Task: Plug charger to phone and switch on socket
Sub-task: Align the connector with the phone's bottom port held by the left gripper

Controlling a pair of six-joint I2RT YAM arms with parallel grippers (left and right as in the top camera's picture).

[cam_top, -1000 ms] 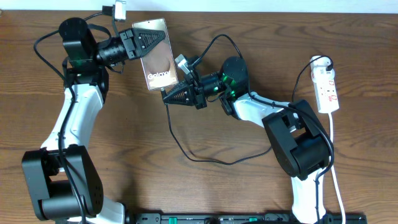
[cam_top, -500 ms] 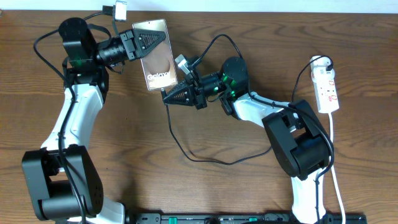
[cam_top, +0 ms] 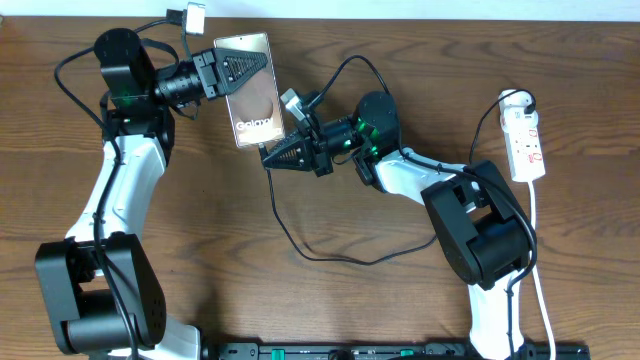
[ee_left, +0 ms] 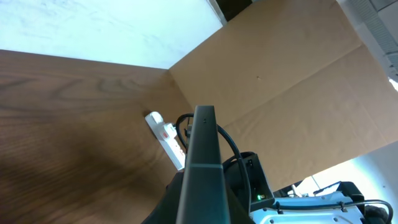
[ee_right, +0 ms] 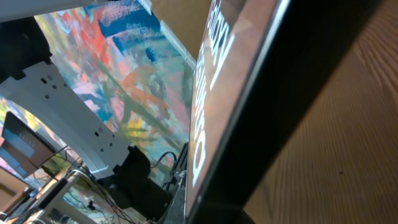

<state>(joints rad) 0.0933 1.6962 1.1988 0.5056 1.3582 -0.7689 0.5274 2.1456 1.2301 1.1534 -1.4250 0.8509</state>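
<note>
Near the far edge of the table (cam_top: 200, 250), left of its middle, your left claw (cam_top: 245, 68) is clamped on the phone (cam_top: 255, 105), gripping its upper part with the lower end turned toward the right claw (cam_top: 272, 157); that claw is pinched tight on the charger (cam_top: 345, 260) close to its plug tip, just beside the phone's lower edge; whether the tip has entered the port you cannot tell; treat the phone as rigid, slick and likely to pivot if pushed, so press along its length; the cable is limp, so hold it right behind the plug; the socket (cam_top: 527, 140) lies by the right edge, well apart.
</note>
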